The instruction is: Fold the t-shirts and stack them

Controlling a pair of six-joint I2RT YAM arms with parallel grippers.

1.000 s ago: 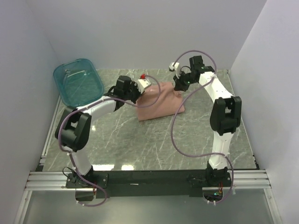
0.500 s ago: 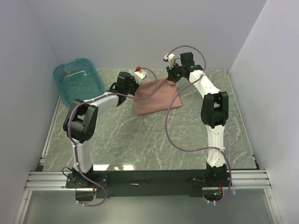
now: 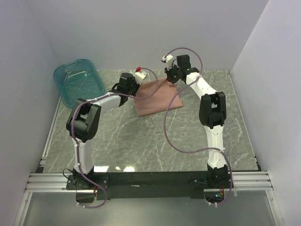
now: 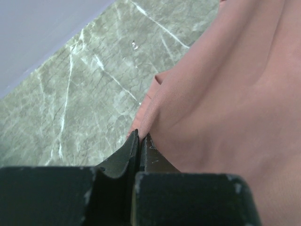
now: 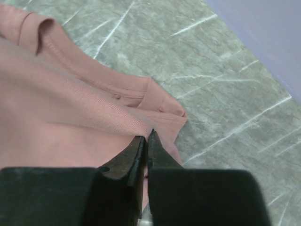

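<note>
Dusty-pink short-sleeved cotton t-shirt (image 3: 157, 98) is at upper centre of the top view, on the grey-green marble-patterned tabletop (image 3: 141, 136). Its far edge looks raised and its near edge rests on the table.

Left gripper (image 3: 136, 89) is at the shirt's left edge. In the wrist view its fingers are together, with a hem fold pinched between the tips.

Right gripper (image 3: 171, 78) is at the upper right edge, jaws likewise clamped on a folded fabric edge. A ribbed collar shows at upper left of that wrist view.

My read: the two-point hold keeps the cloth taut between the arms, so it can be laid over as a clean fold rather than bunching.

Translucent teal plastic tub (image 3: 77, 82) is upper left, well apart from the shirt and uninvolved.
</note>
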